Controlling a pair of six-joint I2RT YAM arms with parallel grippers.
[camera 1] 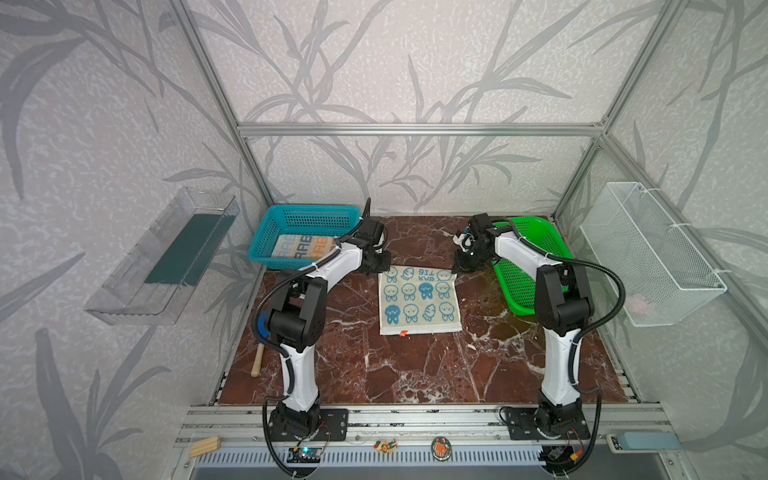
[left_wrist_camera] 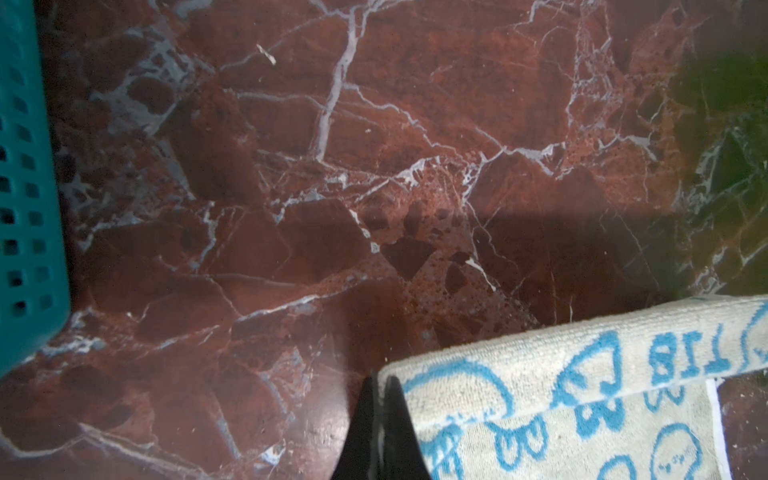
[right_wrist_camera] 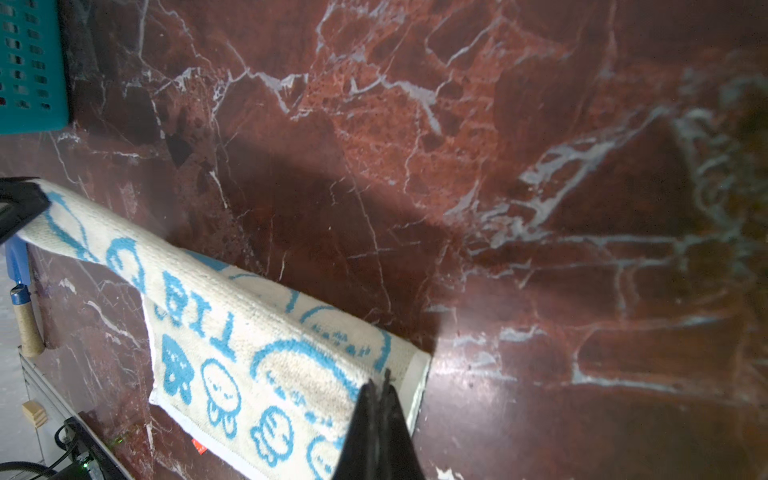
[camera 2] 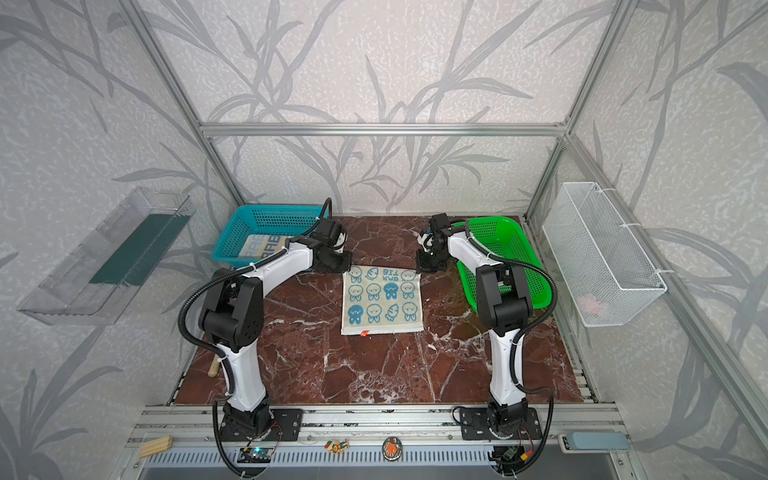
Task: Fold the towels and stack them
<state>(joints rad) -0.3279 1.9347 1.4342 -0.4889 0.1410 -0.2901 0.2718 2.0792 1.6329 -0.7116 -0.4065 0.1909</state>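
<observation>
Our left gripper (left_wrist_camera: 376, 388) and right gripper (right_wrist_camera: 380, 384) each clamp a far corner of the blue-bunny towel (camera 1: 419, 305). We see the marble table (camera 1: 415, 374) carrying the rest of that towel flat at its middle, its far edge raised and curled over. At far left sits the teal basket (camera 1: 266, 232), at right the green basket (camera 1: 517, 289). The striped RABBIT towel (camera 1: 301, 249) lies inside the teal basket.

Nubby terry towel (camera 1: 419, 301), glossy marble tabletop (camera 1: 415, 374)
</observation>
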